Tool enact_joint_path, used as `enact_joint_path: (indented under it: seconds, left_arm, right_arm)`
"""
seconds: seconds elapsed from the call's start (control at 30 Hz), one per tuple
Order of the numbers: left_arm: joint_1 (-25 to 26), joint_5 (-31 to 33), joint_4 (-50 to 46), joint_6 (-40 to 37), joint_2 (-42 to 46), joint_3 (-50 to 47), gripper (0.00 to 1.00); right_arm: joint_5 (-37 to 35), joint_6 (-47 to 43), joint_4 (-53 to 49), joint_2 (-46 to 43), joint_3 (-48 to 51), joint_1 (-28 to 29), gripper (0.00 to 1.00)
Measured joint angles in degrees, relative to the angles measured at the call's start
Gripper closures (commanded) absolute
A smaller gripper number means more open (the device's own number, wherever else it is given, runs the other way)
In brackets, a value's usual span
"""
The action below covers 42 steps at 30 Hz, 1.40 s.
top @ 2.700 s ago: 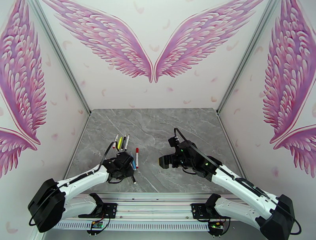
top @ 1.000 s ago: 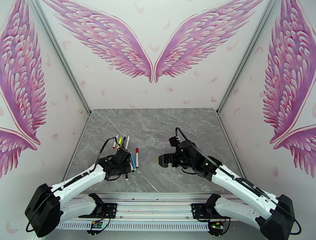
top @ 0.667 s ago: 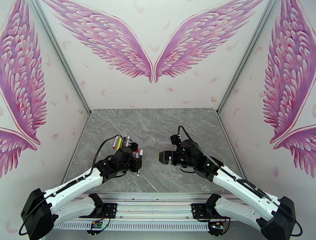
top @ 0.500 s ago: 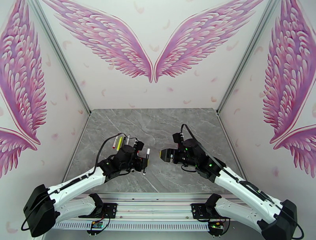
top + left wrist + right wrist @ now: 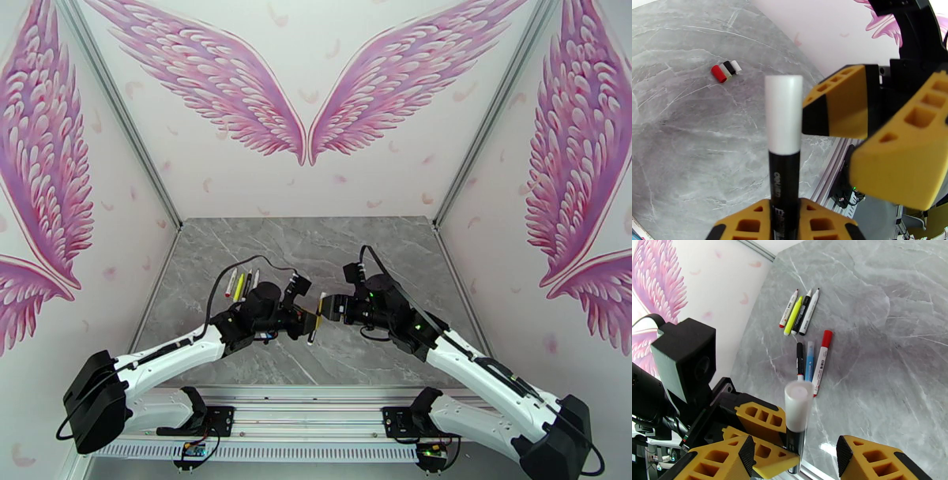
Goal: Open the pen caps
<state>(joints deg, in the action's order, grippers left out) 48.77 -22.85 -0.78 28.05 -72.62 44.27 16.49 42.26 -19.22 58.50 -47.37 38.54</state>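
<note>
Left gripper clamped on black pen, held up off table. White cap sticks out clear of its fingers, likely so other arm can reach it. Right gripper open, jaws either side of cap, not yet pinching. Loose caps lie together well apart. Other pens wait in rows near left wall.

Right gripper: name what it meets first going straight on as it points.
Probably the white cap of the black pen that the left gripper holds, lined up midway before the right gripper; depth is unclear.
</note>
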Motion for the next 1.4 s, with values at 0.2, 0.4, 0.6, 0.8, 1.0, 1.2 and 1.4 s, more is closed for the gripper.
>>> enact_joint_path:
  seconds: [0.2, 0.4, 0.6, 0.8, 1.0, 1.2, 1.4]
  left_arm:
    - [1.7, 0.0, 0.3, -1.4, -0.8, 0.0, 0.81]
    - [2.8, 0.2, 0.6, -2.5, -0.9, 0.7, 0.82]
    - [3.0, 0.2, 1.1, -2.6, -0.9, 0.8, 0.81]
    - [3.0, 0.2, 1.5, -2.6, -0.9, 0.7, 0.82]
    - [3.1, 0.2, 1.5, -2.6, -0.9, 0.8, 0.82]
    - [3.3, 0.1, 1.6, -2.4, -1.0, 0.8, 0.65]
    - [4.3, -0.2, 3.9, -1.7, -2.2, 0.7, 0.64]
  right_arm:
    - [1.5, 0.7, -0.2, 1.5, -1.6, -1.6, 0.46]
    - [3.8, 1.2, -0.4, 3.6, -2.8, -2.2, 0.54]
    - [4.8, 1.2, -1.0, 3.8, -2.9, -2.4, 0.64]
    - [4.7, 0.9, -2.2, 3.8, -2.9, -2.6, 0.75]
    - [4.0, -0.1, -2.9, 3.8, -2.9, -2.6, 0.80]
    - [3.8, -0.3, -3.3, 3.8, -3.0, -2.6, 0.83]
    - [4.7, -0.2, -3.3, 3.8, -3.0, -2.6, 0.83]
